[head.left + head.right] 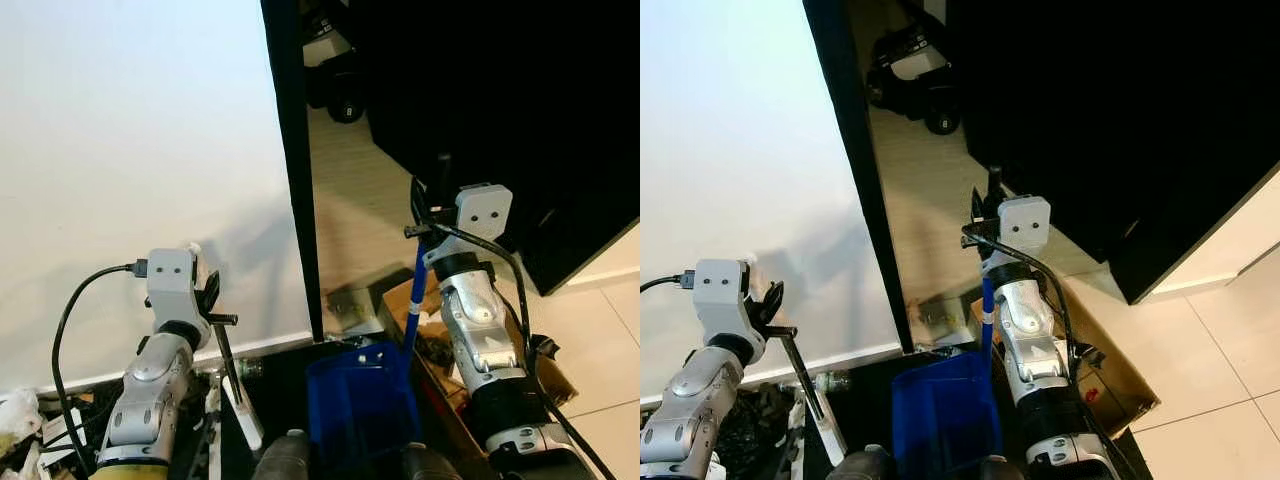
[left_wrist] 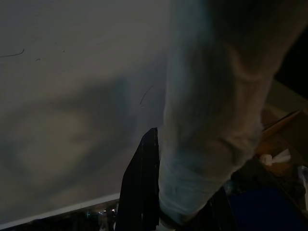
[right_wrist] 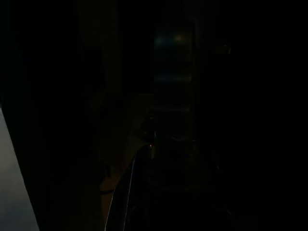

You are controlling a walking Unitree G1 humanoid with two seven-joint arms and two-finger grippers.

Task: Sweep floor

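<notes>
Home: tiled floor (image 1: 610,330), white wall (image 1: 130,130)

A blue dustpan (image 1: 360,405) stands low in front of the robot, its open bin dark blue and translucent, with a thin blue handle (image 1: 413,300) rising upright beside the right arm. To its left a broom (image 1: 236,385) leans tilted, with a thin dark shaft and a whitish lower part, near the white wall's base.

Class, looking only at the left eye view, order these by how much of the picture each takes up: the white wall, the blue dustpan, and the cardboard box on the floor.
1. White wall, by far the largest.
2. Blue dustpan.
3. Cardboard box, partly hidden behind the right arm, so its real size against the dustpan is unsure.
</notes>
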